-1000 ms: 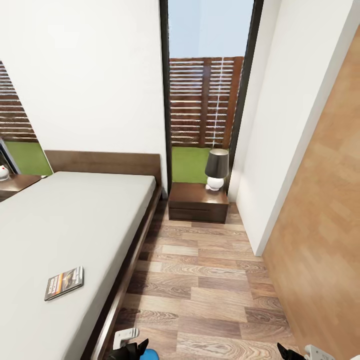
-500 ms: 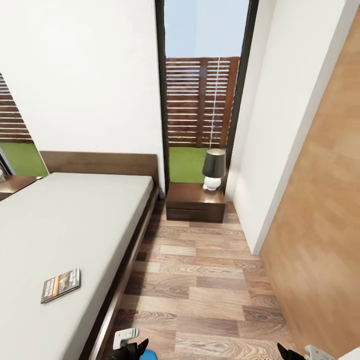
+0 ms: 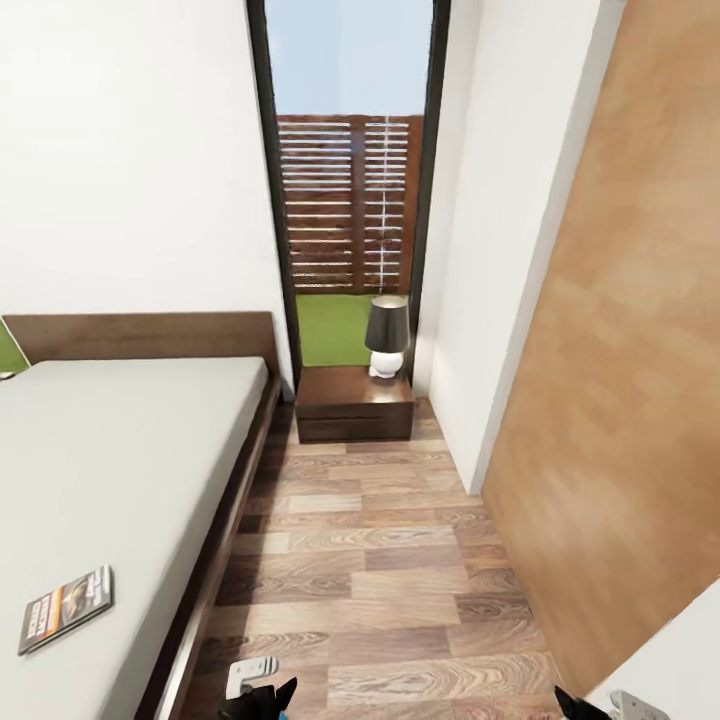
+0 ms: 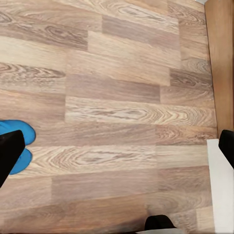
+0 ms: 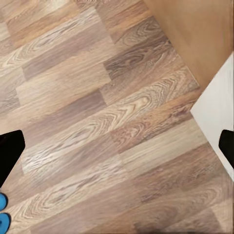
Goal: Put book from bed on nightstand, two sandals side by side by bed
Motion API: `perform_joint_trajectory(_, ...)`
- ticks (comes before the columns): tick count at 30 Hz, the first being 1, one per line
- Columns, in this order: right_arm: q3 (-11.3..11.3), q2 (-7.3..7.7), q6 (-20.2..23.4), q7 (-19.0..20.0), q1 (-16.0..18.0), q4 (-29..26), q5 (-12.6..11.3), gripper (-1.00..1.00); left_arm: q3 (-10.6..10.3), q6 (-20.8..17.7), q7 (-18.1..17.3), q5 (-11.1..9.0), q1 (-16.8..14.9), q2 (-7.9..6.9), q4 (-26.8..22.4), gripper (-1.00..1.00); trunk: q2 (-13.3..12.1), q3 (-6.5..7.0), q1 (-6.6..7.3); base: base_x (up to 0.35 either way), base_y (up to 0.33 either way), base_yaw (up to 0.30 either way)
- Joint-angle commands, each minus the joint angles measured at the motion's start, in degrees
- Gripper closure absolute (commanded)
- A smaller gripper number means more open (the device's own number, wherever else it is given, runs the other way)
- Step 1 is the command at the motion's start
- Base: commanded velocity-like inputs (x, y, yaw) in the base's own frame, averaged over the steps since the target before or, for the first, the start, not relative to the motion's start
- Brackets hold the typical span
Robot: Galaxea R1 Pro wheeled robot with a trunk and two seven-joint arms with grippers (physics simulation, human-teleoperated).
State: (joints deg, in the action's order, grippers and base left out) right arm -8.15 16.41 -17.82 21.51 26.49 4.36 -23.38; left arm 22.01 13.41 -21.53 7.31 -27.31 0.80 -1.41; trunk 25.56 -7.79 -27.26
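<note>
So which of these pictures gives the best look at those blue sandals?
The left wrist view: two rounded blue sandals ends lie together on the wood floor, partly behind a dark finger. The right wrist view catches just blue slivers at its edge.

Black-fingered left gripper (image 3: pixel 262 698) and right gripper (image 3: pixel 590 708), each with white housing

Head camera faces the window (image 3: pixel 350 200); both wrist cameras overlook floor (image 4: pixel 122 97)

Floor (image 3: pixel 400 560): brown wood-grain planks. Mattress (image 3: pixel 100 460): pale grey. Book (image 3: pixel 66 608): black and orange cover. Sandals (image 4: pixel 18 146): bright blue, beside one black fingertip (image 4: pixel 9 153). Nightstand (image 3: pixel 355 403): dark reddish-brown.
</note>
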Motion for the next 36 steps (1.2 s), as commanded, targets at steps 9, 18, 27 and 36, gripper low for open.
perform_joint_trajectory(9, -0.5, 0.04, -0.3, 0.5, 0.1, 0.3, -0.1, -1.0, 0.5, 0.2, -0.1, 0.6, 0.0, 0.0, 0.0, -1.0, 0.1, -0.12, -0.03, 0.0, 0.0, -0.284)
perform_joint_trajectory(18, -0.5, 0.02, -0.3, 0.5, 0.1, 0.3, -0.1, -1.0, 0.5, 0.2, -0.1, 0.6, 0.0, 0.0, 0.0, -1.0, 0.1, -0.12, -0.03, 0.0, 0.0, -0.284)
perform_joint_trajectory(27, -0.4, 0.02, -0.3, 0.6, 0.1, 0.3, -0.1, -1.0, 0.5, 0.2, -0.1, 0.6, 0.0, 0.0, 0.0, -1.0, 0.1, -0.12, -0.03, 0.0, 0.0, -0.284)
perform_joint_trajectory(36, -0.4, 0.02, -0.3, 0.7, 0.1, 0.3, -0.1, -1.0, 0.5, 0.2, -0.1, 0.6, 0.0, 0.0, 0.0, -1.0, 0.1, -0.12, -0.03, 0.0, 0.0, -0.275)
